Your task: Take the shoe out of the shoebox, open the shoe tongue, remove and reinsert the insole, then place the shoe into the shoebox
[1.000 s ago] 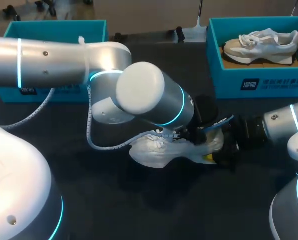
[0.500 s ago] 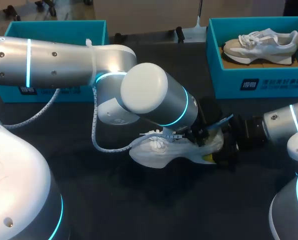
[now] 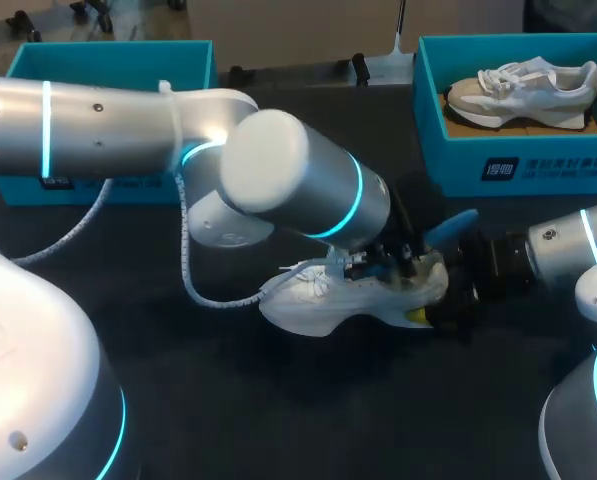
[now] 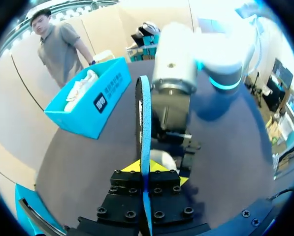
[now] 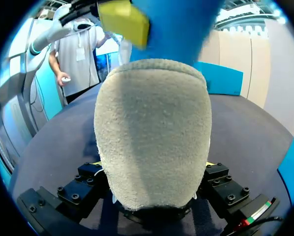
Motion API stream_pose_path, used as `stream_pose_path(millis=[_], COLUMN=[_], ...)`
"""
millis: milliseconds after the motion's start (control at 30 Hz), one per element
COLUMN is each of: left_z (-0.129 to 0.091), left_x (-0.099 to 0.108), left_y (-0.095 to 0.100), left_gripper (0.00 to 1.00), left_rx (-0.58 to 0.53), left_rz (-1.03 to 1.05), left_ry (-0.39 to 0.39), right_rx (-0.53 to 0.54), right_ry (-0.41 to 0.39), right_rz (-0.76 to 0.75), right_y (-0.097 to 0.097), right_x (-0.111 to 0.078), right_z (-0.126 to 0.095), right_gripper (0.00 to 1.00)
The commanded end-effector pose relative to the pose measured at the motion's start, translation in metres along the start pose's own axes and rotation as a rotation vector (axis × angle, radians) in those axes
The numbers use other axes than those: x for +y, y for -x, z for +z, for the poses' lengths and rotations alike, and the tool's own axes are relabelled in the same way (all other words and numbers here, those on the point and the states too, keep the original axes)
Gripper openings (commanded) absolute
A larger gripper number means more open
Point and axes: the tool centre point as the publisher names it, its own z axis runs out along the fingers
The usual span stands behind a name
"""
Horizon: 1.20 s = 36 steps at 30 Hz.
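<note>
Head view: shoe (image 3: 348, 305) was found laid on the table (image 3: 278, 420), unboxed. Blue insole (image 3: 450, 228) was clamped in the left gripper (image 4: 146, 169), raised above the shoe; heel (image 5: 154, 132) was pinched by the right gripper (image 3: 433, 305). Removal judged nearly done; reinsertion, boxing left.

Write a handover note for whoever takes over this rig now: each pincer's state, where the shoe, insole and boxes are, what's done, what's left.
Left pincer: shut on the blue insole, above the heel of the shoe.
Right pincer: shut on that heel; the shoe lies on the table.
Second shoe sits in the right shoebox.
Done: shoe out, insole raised.
Left: free insole, reinsert it, box the shoe.
</note>
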Motion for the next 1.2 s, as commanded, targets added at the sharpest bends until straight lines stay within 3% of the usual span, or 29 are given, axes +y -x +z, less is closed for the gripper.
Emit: stream_pose_path(millis=[33,333,833,1200], left_z=[-0.025,-0.063,-0.130,-0.168], left_x=[0.000,-0.022,-0.053,-0.083], left_y=[0.009,0.014,0.031,0.041], left_gripper=[0.00,0.00,0.00,0.00], left_rx=[0.062,0.265,0.370,0.401], left_rz=[-0.014,-0.037,-0.156,-0.266], left_ry=[-0.042,-0.097,-0.338,-0.463], right_rx=[-0.002,-0.002,-0.002,-0.002], right_ry=[-0.003,-0.003,-0.003,-0.003], right_rz=[0.000,0.000,0.000,0.000], right_y=[0.001,0.001,0.001,0.001], right_x=[-0.001,-0.001,-0.001,-0.001], right_z=[0.003,0.003,0.003,0.003], right_gripper=[0.00,0.00,0.00,0.00])
